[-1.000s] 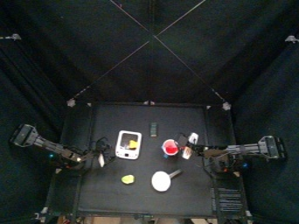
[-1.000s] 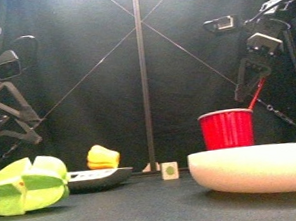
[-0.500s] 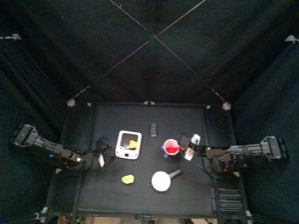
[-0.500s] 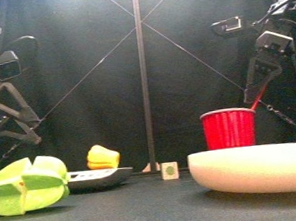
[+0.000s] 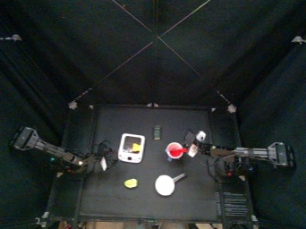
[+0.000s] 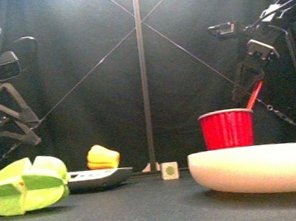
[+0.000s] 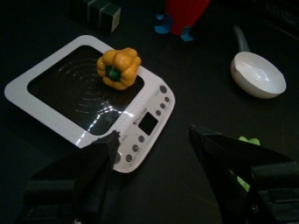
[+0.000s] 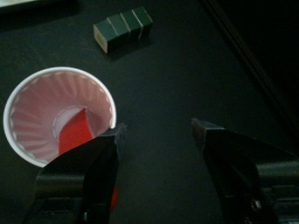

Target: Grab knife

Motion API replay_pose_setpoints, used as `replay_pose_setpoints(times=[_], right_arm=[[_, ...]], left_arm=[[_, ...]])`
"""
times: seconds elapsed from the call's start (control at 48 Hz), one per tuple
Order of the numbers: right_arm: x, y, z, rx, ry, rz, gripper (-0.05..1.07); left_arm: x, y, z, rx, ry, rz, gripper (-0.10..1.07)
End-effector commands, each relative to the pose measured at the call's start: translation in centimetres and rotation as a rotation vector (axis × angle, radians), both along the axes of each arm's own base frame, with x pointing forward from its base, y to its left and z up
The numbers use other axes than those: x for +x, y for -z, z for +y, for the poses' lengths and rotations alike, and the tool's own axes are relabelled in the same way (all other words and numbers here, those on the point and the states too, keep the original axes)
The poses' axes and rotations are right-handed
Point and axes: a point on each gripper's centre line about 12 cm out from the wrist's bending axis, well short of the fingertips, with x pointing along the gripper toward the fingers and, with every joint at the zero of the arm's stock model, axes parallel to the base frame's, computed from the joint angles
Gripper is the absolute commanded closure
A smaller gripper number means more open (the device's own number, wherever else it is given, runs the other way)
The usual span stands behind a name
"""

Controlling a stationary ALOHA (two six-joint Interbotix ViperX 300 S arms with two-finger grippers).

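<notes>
A small pale slim thing, part of my right gripper, lies just right of the red cup [image 5: 176, 150] in the top view. My right gripper [image 5: 213, 152] hovers high over the cup [image 6: 227, 129] in the front view [image 6: 258, 65]. Its jaws stand open with nothing between them [image 8: 158, 131], over bare table next to the cup [image 8: 59, 114]. A red stick leans in the cup. My left gripper [image 7: 158, 175] rests open at the table's left, facing the white cooktop [image 7: 70, 109].
A yellow pepper [image 7: 118, 66] sits on the cooktop [image 5: 132, 148]. A white round frying pan [image 5: 165, 184] and a yellow-green piece [image 5: 131, 182] lie near the front. A dark bar [image 5: 157, 132] lies at the back. A small green block [image 8: 122, 26] stands beyond the cup.
The right gripper swayed a little to the right, then back left above the cup, still open. The left arm has not moved.
</notes>
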Motion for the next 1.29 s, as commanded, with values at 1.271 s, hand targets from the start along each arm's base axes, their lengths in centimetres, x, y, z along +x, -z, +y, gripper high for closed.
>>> replay_pose_setpoints(times=[1.271], right_arm=[[-1.5,-4.5,-1.9,0.678,0.149,-0.010,0.09]], left_arm=[[0.3,-0.3,0.1,0.005,-0.005,-0.010,0.01]])
